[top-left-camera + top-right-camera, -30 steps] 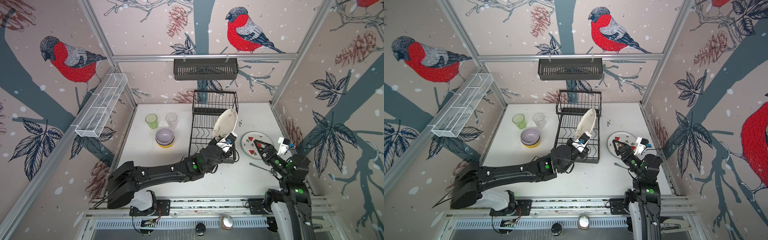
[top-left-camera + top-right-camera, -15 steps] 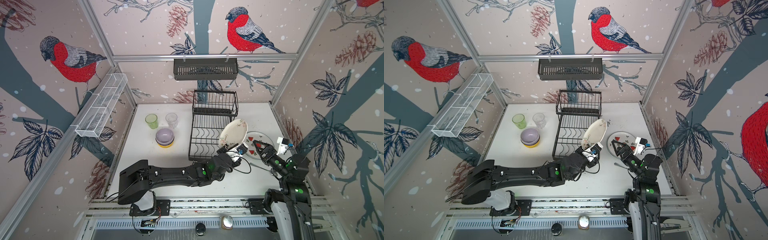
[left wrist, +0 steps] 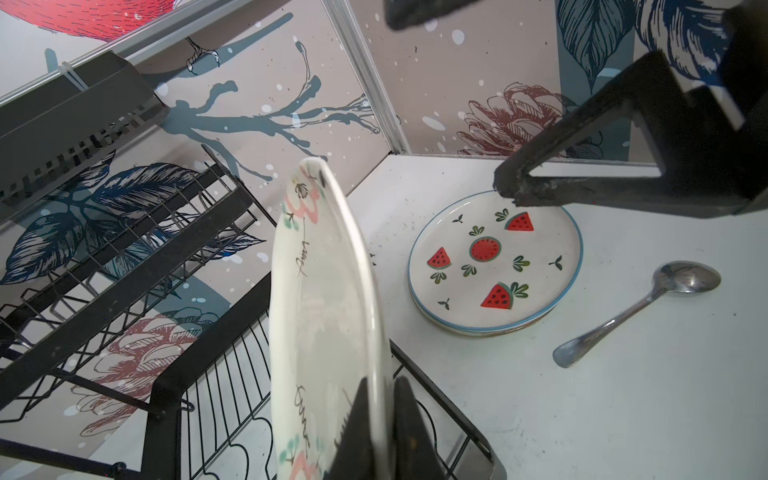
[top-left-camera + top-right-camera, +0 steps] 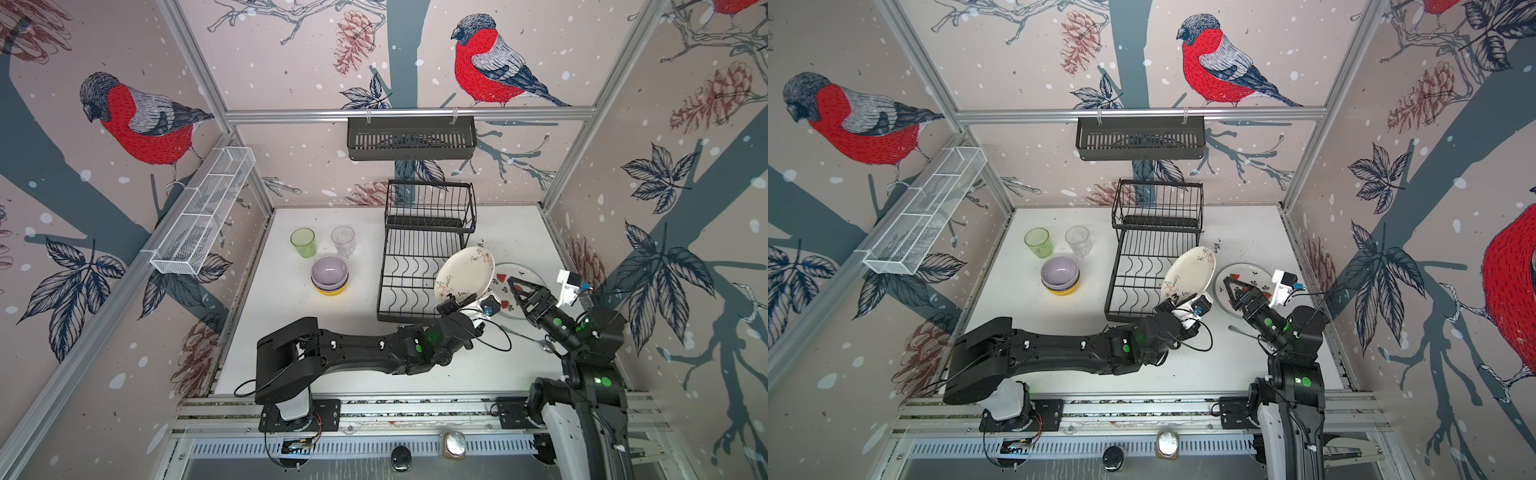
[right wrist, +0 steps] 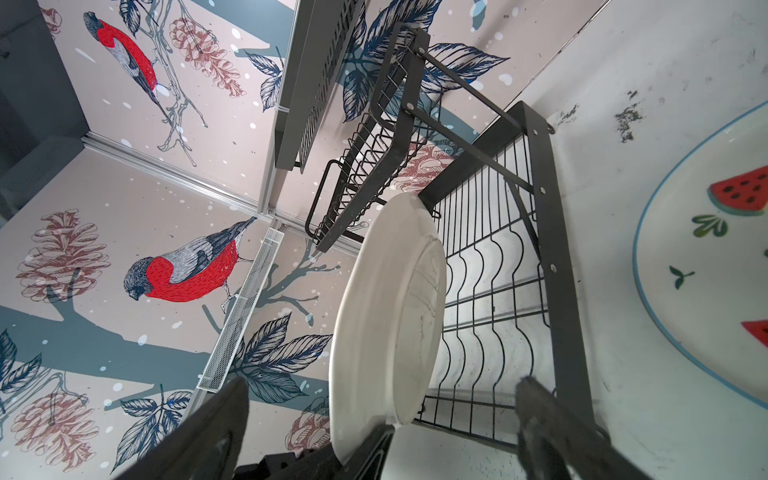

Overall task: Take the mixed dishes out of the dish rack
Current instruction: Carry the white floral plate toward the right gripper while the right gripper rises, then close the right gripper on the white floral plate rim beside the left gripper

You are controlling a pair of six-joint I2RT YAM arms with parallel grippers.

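Note:
My left gripper [image 4: 457, 301] [image 3: 380, 419] is shut on the rim of a white flower-patterned plate [image 4: 463, 274] [image 4: 1187, 272]. It holds the plate on edge, tilted, over the front right corner of the black wire dish rack [image 4: 419, 266] [image 4: 1150, 266], whose tiers show no dishes. My right gripper [image 4: 519, 286] [image 5: 382, 386] stands open just right of that plate, above a stack of watermelon-patterned plates [image 4: 513, 270] [image 3: 494, 266] on the table. Left of the rack are a lilac bowl [image 4: 329, 270] stacked on a yellow one, a green glass [image 4: 303, 243] and a clear glass [image 4: 343, 241].
A metal spoon [image 3: 636, 309] [image 4: 523, 334] lies on the table in front of the watermelon plates, under my right arm. A dark slatted basket [image 4: 411, 137] hangs on the back rail. A white mesh trough [image 4: 203, 216] runs along the left wall.
My left arm has carried the patterned plate from above the rack's middle out to its front right corner, toward my right gripper. The right gripper has edged slightly toward the plate.

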